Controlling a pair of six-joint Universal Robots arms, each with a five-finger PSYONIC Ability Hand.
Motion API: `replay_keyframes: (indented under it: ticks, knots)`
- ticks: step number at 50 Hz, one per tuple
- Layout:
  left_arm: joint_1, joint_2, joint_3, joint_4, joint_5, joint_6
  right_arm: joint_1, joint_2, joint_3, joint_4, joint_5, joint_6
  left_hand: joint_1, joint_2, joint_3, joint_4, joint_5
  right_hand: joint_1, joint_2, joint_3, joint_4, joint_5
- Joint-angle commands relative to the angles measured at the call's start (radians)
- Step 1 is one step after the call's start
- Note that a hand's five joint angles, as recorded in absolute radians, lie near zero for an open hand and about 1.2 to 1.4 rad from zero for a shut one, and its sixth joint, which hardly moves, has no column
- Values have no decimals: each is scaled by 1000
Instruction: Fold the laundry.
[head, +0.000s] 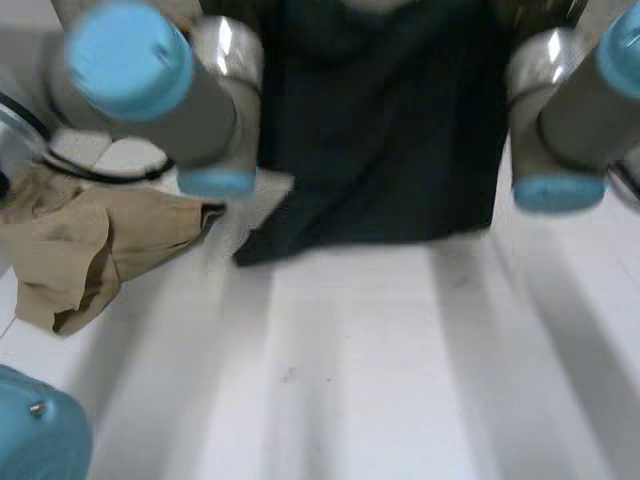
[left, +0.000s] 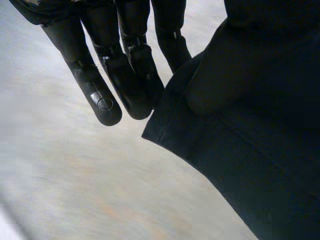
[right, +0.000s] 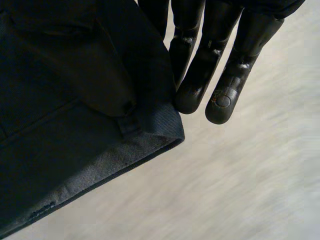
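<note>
Early on, no fold yet. L hand (left: 125, 75) & R hand (right: 200, 75) each pinch a corner of the dark cloth (head: 380, 130), fingers straight vs thumb; it hangs btwn the arms, lower edge by the table (head: 400, 360). Tan cloth (head: 80, 250) crumpled beside it, untouched

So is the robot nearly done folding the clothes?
Not nearly. Nothing looks folded yet. In hand: the left robot hand and right robot hand each pinch a corner of the dark garment. Still to do: folding it, then the crumpled tan garment beside it on the white table.
</note>
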Motion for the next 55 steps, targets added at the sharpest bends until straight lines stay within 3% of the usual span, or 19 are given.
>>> replay_keyframes:
  ticks: [1, 6, 14, 23, 32, 37, 41, 46, 52, 53, 54, 55]
  knots:
    - [7, 160, 10, 43, -33, -153, 2, -65, -109, -67, 9, 8, 246, 200, 204, 194, 223, 408, 224, 206, 203, 250]
    - [10, 212, -177, 32, -27, -208, -2, -47, -101, 95, 4, 8, 246, 200, 204, 194, 223, 408, 224, 206, 203, 250]
    - [10, 200, -511, 26, -19, -218, -2, 99, -8, 337, -4, -5, 246, 200, 204, 194, 223, 408, 224, 206, 203, 250]
    - [-13, 140, -861, 5, -19, -224, -12, 142, 140, 434, -5, -9, 246, 200, 204, 194, 223, 408, 224, 206, 203, 250]
    - [-17, 376, -1136, -196, -21, -199, -15, -71, 402, 560, -36, -77, 246, 200, 204, 194, 223, 408, 224, 206, 203, 250]
    - [-25, 580, -1338, -435, -12, -115, -17, -203, 587, 750, -94, -185, 246, 200, 204, 194, 223, 408, 224, 206, 203, 250]
    - [-39, 692, -1469, -526, -7, -37, -18, -315, 730, 862, -109, -276, 246, 200, 204, 194, 223, 408, 224, 206, 203, 250]
    - [-80, 734, -1518, -486, 40, -23, -28, -366, 827, 856, -105, -330, 246, 200, 204, 194, 223, 408, 224, 206, 203, 250]
    - [-89, 685, -1489, -362, 47, -37, -28, -361, 884, 720, -105, -310, 246, 200, 204, 194, 223, 408, 224, 206, 203, 250]
    - [-89, 677, -1478, -353, 48, -38, -26, -360, 904, 706, -106, -310, 177, 131, 134, 124, 153, 408, 224, 206, 203, 250]
    - [-88, 673, -1460, -339, 51, -38, -26, -360, 911, 701, -103, -310, -307, -352, -349, -359, -330, 408, 224, 206, 203, 250]
    - [-86, 673, -1455, -334, 53, -37, -26, -360, 922, 694, -100, -310, -468, -514, -511, -521, -491, 408, 224, 206, 203, 250]
